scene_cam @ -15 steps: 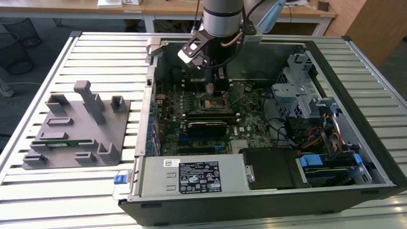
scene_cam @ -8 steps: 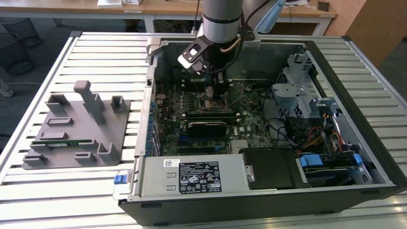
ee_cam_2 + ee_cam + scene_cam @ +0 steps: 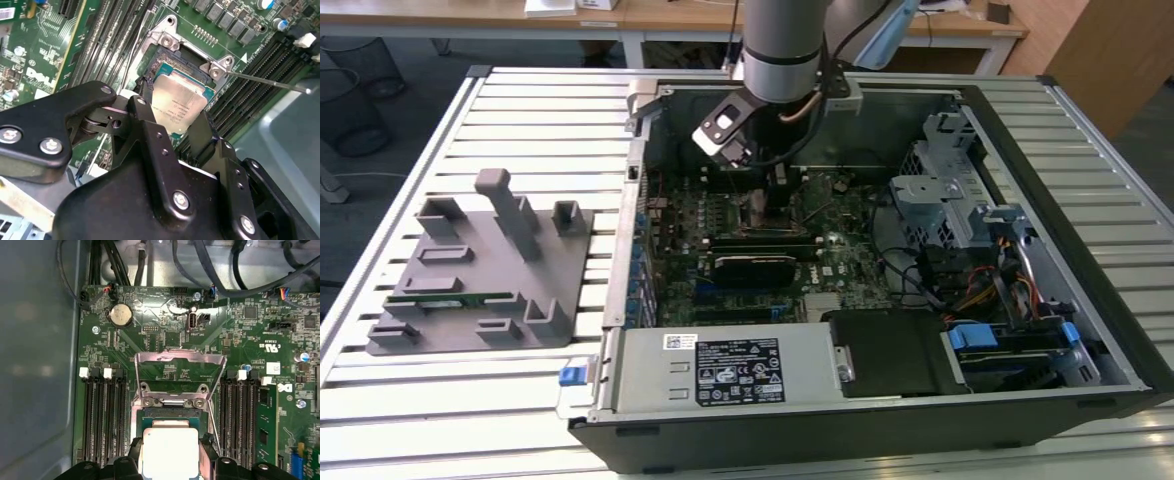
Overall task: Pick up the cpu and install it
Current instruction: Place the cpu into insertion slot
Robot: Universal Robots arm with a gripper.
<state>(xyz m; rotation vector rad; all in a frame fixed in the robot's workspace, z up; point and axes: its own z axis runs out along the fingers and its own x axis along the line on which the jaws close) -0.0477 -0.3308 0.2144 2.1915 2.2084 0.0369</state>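
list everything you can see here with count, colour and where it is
cpu: 1, silver, over the open socket
socket frame: 1, silver, flipped open
motherboard: 1, green, inside the case
case: 1, black, open, on the table
coin battery: 1, silver, on the motherboard
tray: 1, grey, exterior view's left of the case
memory stick: 1, green, on the tray
table: 1, pale, slatted, under everything
arm: 1, grey, reaching into the case
end effector: 1, black, shut on the cpu
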